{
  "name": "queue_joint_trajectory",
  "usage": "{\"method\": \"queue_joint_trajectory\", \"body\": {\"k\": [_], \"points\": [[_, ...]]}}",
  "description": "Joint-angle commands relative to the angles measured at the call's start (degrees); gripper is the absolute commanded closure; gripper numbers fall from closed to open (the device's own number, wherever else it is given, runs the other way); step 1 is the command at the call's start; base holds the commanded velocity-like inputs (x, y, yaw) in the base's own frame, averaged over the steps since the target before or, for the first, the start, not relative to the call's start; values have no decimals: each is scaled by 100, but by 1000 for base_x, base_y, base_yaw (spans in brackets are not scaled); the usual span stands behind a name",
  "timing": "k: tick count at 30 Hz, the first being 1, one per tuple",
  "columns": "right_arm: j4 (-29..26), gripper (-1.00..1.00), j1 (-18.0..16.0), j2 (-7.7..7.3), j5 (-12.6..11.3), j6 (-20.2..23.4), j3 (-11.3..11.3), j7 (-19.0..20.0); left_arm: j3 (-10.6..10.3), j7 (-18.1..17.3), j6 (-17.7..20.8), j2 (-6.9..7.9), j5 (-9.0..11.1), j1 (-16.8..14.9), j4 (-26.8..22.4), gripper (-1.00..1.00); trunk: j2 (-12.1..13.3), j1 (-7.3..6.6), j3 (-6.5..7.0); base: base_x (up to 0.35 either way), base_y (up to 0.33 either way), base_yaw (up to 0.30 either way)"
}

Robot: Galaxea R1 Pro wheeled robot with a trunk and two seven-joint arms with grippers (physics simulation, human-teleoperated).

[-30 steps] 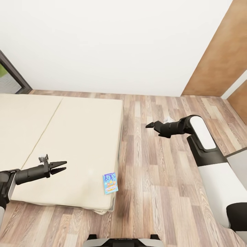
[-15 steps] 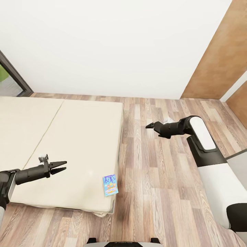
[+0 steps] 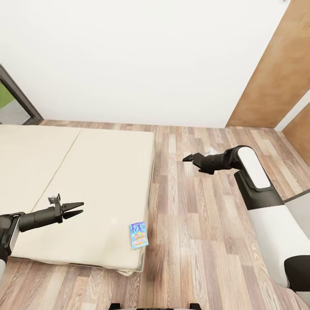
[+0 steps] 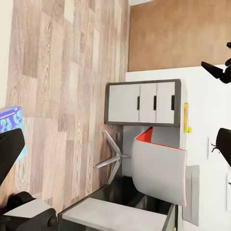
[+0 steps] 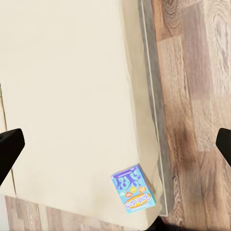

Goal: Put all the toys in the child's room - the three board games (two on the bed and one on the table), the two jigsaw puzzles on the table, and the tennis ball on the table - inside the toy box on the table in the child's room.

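A: Anything different from a second ago?

B: Only a slight slide of the whole head view, with more window (image 3: 9, 102) at far left and the bed (image 3: 86, 172) sitting a little lower in the picture. Looks like a move of the camera, not of the things. Same pose for both arms within the view.

A: Meaning for the task?

B: Probably still lining up on the bed, with no grasp begun and nothing carried.

A: Left to right, then?

B: Left gripper (image 3: 76, 208) first: hovering over the near part of the bed, spread wide, empty. Next, a small blue board game (image 3: 138, 235), lying flat on the mattress at the near right corner, just inside the edge and well apart from both grippers. Then bare wooden floor (image 3: 193, 241). Right gripper (image 3: 188, 158) above that floor, right of the bed, likewise spread wide and holding nothing.

A: Counts?

B: One bed. One board game in sight out of three. Two grippers, both empty. In the left wrist view, one grey cabinet (image 4: 139, 103) with three drawers and one chair (image 4: 159, 171) beside it.
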Motion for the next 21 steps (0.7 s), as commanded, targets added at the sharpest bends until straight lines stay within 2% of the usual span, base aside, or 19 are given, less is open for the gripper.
{"method": "queue_joint_trajectory", "body": {"k": [1,21], "points": [[-4,-100,4,-4,-51,4,10,-58,14,-49,60,-3,-61,-5,-5,-100,-9,4,1,0,0,0],[2,-100,103,-1,-47,4,10,-58,14,-49,59,-2,-61,-5,-5,-100,-9,4,190,0,0,0]]}}
